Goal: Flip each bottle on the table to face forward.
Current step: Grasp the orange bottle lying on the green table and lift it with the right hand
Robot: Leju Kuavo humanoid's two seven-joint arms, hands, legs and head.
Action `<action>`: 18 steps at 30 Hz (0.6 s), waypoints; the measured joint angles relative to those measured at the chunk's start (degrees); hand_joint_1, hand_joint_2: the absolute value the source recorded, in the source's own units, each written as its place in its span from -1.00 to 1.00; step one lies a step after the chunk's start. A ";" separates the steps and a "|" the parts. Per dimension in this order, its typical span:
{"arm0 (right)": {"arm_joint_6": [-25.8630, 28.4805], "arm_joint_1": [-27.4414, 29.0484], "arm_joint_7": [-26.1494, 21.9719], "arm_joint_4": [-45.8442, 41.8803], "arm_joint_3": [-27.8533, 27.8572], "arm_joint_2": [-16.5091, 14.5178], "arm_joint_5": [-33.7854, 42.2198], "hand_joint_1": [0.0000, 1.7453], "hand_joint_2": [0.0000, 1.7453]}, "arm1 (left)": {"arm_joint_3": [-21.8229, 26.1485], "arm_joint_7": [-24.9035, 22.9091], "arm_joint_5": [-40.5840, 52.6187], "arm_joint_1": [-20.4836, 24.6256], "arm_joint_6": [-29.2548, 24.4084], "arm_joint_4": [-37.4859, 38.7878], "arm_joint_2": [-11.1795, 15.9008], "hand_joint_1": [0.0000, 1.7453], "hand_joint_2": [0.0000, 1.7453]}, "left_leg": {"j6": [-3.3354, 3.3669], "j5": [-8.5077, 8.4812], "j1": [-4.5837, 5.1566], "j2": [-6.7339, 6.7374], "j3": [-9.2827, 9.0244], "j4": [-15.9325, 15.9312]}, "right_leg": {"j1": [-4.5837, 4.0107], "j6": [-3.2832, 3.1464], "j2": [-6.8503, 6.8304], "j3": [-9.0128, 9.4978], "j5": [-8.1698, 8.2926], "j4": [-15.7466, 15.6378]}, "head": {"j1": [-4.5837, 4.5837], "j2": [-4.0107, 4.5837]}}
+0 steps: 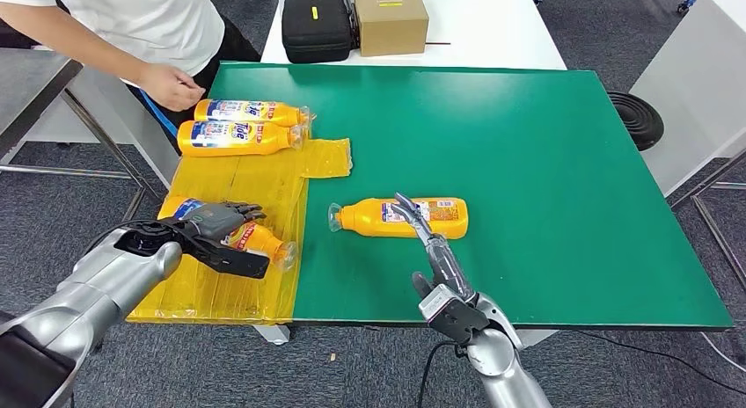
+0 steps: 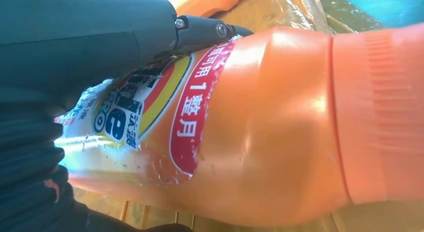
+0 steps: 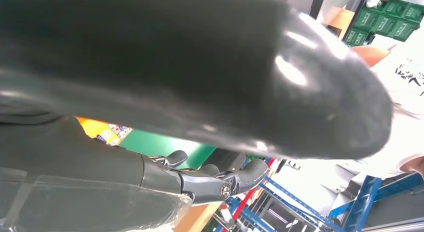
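We've got four orange bottles lying flat: two [image 1: 249, 112] [image 1: 236, 137] side by side far-left, one [image 1: 259, 239] on yellow plastic, one [image 1: 400, 217] mid-table on green.

four orange bottles [image 1: 400, 217], two robot hands [image 1: 220, 235]

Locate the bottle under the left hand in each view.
Head view: orange bottle lower left on the yellow sheet, left hand over it.
Left wrist view: bottle mid-frame, dark fingers across its label.
Right wrist view: not identifiable.
Shared landmark: the yellow sheet.
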State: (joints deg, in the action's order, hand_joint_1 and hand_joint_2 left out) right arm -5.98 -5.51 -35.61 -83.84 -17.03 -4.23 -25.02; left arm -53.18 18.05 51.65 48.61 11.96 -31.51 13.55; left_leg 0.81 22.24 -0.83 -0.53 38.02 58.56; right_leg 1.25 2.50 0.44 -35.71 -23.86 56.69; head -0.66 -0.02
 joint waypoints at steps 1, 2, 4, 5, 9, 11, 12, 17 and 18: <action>0.00 0.00 0.00 0.05 0.00 -0.03 0.03 -1.00 -1.00 | -0.01 0.27 -0.13 -0.01 0.22 -0.17 0.15 -1.00 1.00 | 0.00 0.00 0.00 0.00 0.00 0.00 | 0.00 0.00 0.00 0.00 0.00 0.00 | 0.01 0.00; 0.00 0.00 0.00 0.07 0.00 -0.03 0.06 -1.00 -1.00 | -0.03 0.51 -0.20 -0.02 0.51 -0.38 0.28 -1.00 1.00 | 0.00 0.00 0.00 0.00 -0.01 0.00 | 0.00 0.00 0.00 0.00 0.00 0.00 | 0.00 0.00; 0.01 0.00 0.00 0.08 0.00 -0.03 0.16 -1.00 -1.00 | -0.07 0.85 -0.34 -0.01 1.22 -0.81 0.52 -1.00 1.00 | 0.00 0.00 0.00 0.00 -0.01 0.00 | 0.00 0.00 0.00 0.00 0.00 0.00 | 0.00 0.00; 0.02 0.01 0.00 0.08 0.00 -0.03 0.22 -1.00 -1.00 | -0.09 0.93 -0.41 0.00 1.59 -1.03 0.62 -1.00 1.00 | 0.00 0.00 0.00 0.00 -0.01 0.00 | -0.01 0.00 0.00 -0.01 0.00 0.00 | 0.00 0.00; 0.00 0.06 0.01 0.08 0.00 -0.03 0.36 -1.00 -1.00 | -0.16 1.78 -0.80 0.01 2.50 -2.11 1.17 -1.00 1.00 | 0.00 0.00 -0.01 0.01 -0.01 0.00 | -0.01 0.00 0.01 -0.02 0.00 0.00 | 0.01 0.00; 0.00 0.12 0.01 0.07 0.00 -0.02 0.37 -1.00 -1.00 | -0.17 2.39 -1.42 0.00 2.68 -2.98 1.66 -1.00 1.00 | 0.00 0.00 -0.01 0.01 0.00 0.00 | -0.01 0.00 0.01 -0.02 0.00 0.00 | 0.01 0.00; 0.00 0.16 0.01 0.07 0.00 -0.01 0.37 -1.00 -1.00 | -0.17 2.58 -1.83 -0.02 2.64 -3.56 1.98 -1.00 1.00 | 0.00 0.00 -0.01 0.01 0.00 0.00 | -0.01 0.00 0.01 -0.02 0.00 0.00 | 0.01 0.00; -0.01 0.51 0.01 -0.04 0.01 0.13 0.40 -1.00 -1.00 | -0.07 2.91 -3.67 -0.73 1.32 -7.46 3.89 -1.00 1.00 | 0.00 0.00 0.00 0.01 0.00 0.00 | 0.00 0.00 0.01 -0.03 0.00 0.00 | 0.00 0.00; -0.03 0.56 0.01 -0.07 0.01 0.17 0.40 -1.00 -1.00 | -0.03 2.91 -3.95 -1.00 1.05 -8.30 4.24 -1.00 1.00 | 0.00 0.00 0.00 0.01 0.00 0.00 | 0.00 0.00 0.01 -0.03 0.00 0.00 | 0.00 0.00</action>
State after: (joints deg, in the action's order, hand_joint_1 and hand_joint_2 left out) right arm -6.01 -4.96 -35.60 -83.91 -17.02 -4.06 -24.61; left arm -53.22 20.96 47.70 47.62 13.01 -39.81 17.78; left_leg 0.81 22.25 -0.83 -0.52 38.02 58.56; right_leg 1.24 2.49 0.45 -35.74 -23.86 56.69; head -0.65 -0.02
